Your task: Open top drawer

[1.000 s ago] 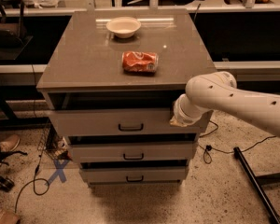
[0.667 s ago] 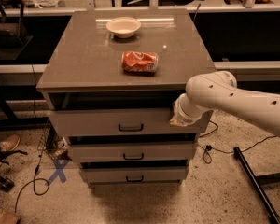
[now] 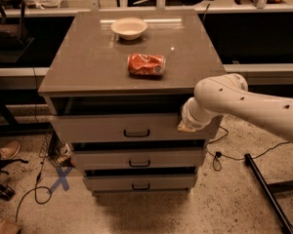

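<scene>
- The white arm [image 3: 244, 104] comes in from the right, wrist bent down by the countertop's [image 3: 88, 67] front right corner.
- The gripper [image 3: 187, 126] is at the right end of the top drawer [image 3: 112, 128]. Can't tell if it's gripping anything.
- Top drawer sits just under the front edge, with a dark gap above.

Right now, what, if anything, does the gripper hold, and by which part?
It cannot be told. The gripper sits at the top drawer's right end, away from its handle.

White gripper [image 3: 187, 124] by grey top drawer [image 3: 97, 128]
</scene>
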You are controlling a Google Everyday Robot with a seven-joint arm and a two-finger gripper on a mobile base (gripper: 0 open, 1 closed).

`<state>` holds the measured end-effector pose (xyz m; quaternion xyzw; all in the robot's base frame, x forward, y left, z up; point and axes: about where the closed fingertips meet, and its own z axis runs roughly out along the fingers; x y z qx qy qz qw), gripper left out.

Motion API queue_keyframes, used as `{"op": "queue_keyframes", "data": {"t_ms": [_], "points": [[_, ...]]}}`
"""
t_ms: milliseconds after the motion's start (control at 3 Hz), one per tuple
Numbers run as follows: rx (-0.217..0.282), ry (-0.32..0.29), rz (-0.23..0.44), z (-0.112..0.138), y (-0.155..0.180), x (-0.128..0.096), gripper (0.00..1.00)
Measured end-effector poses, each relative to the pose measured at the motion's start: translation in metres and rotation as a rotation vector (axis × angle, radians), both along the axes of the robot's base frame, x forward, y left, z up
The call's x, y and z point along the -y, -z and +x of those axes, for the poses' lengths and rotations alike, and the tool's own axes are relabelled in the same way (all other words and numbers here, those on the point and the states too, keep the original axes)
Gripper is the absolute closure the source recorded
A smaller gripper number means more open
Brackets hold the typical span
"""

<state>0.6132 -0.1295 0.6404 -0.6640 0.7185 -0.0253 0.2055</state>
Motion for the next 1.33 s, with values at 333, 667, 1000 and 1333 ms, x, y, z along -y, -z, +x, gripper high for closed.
{"op": "queue_keyframes", "data": {"t_ms": [333,667,1000,1333], "points": [[0.000,0.000,0.000,0.0000,-0.0003,0.0000,0.36],[0.000,0.000,0.000,0.0000,-0.0006,0.0000,0.13],[0.000,0.000,0.000,0.0000,-0.0008,0.0000,0.00],[-0.020,-0.050,0.007,-0.0018,-0.0054,-0.0051,0.00]]}}
